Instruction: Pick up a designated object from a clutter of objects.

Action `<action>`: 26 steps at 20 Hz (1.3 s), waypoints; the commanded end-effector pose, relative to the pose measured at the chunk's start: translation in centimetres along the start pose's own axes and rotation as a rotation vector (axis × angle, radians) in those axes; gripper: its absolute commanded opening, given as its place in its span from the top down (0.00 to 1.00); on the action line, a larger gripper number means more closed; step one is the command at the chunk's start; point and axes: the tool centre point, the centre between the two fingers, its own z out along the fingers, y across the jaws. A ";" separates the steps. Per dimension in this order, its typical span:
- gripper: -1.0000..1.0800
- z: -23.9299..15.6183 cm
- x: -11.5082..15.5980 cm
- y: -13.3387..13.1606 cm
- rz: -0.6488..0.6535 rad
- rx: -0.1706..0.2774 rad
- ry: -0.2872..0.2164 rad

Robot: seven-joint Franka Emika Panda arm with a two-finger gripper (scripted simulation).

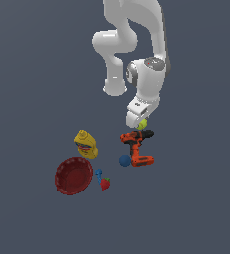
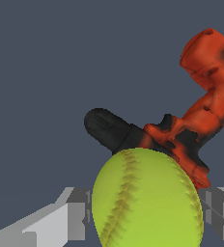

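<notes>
Both renders are showing flat, even simulator lighting with no cast shadows falling on the dark grey-blue ground (image 1: 32,74). The white arm (image 1: 149,74) is catching soft light from above, its upper surfaces reading near white while its undersides are shading to grey; no hard glare anywhere. In the exterior view the small items are looking soft and low-resolution, with the drill (image 1: 137,148) and bowl (image 1: 73,175) edges slightly jagged. In the wrist view the softball (image 2: 147,198) is filling the frame up close, evenly lit, stitching sharp, shading darker toward its rim. No motion blur or lens distortion is showing.
</notes>
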 end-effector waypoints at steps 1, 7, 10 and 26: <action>1.00 -1.8 0.0 1.8 -0.001 0.001 0.002; 1.00 -6.5 -0.2 6.7 -0.001 0.004 0.000; 1.00 -8.9 -0.3 9.3 -0.001 0.004 -0.001; 1.00 -19.7 -0.3 21.2 0.001 0.003 -0.011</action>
